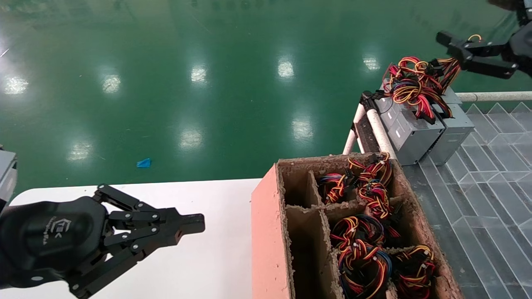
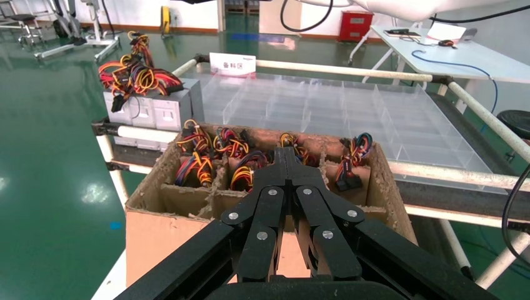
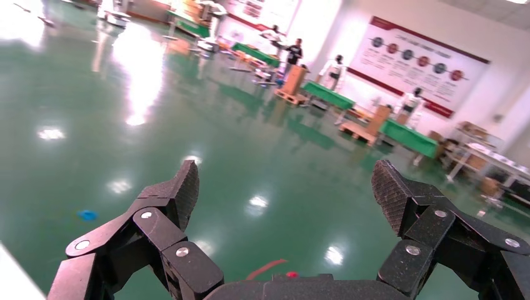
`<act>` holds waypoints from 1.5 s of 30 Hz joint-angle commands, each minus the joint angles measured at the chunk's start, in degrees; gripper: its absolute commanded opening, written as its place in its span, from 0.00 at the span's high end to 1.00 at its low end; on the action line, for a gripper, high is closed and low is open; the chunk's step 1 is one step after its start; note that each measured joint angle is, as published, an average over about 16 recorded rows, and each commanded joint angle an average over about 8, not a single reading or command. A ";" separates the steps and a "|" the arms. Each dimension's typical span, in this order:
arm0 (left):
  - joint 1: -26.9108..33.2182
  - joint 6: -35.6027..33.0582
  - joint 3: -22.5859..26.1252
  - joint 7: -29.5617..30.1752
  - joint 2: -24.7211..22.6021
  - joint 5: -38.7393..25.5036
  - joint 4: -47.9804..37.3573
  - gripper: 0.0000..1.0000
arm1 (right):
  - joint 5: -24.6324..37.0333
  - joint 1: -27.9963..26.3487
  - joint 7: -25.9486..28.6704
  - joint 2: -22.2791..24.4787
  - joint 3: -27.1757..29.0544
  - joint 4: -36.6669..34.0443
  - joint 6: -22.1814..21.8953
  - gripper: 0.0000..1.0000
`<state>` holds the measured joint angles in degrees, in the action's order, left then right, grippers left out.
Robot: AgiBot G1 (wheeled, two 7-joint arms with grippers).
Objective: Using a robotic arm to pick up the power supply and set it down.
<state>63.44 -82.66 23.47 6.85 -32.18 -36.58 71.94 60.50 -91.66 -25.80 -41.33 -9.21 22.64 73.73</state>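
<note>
R gripper [image 1: 455, 52]: jaws wide, empty, far right, just above pwr supply [image 1: 415, 128] wire bundle [image 1: 419, 85], prob. moving away after letting go. Pwr supply: on rack [image 1: 490, 96] edge w/ similar boxes. L gripper [image 1: 195, 224]: pinched closed, parked over near-left table [image 1: 216, 257].
</note>
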 commanded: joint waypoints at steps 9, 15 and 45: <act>0.00 0.00 0.00 0.00 0.00 0.00 0.00 0.00 | -3.92 6.33 7.69 1.33 -1.43 10.72 2.52 0.00; 0.00 0.00 0.00 0.00 0.00 0.00 0.00 0.00 | -6.25 10.10 12.26 2.12 -2.28 17.09 4.01 0.00; 0.00 0.00 0.01 0.00 0.00 0.01 0.00 0.00 | -17.81 28.75 34.92 6.03 -6.50 48.66 11.43 0.00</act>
<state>63.44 -82.65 23.48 6.84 -32.18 -36.58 71.94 42.83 -63.13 8.73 -35.35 -15.66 70.93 85.08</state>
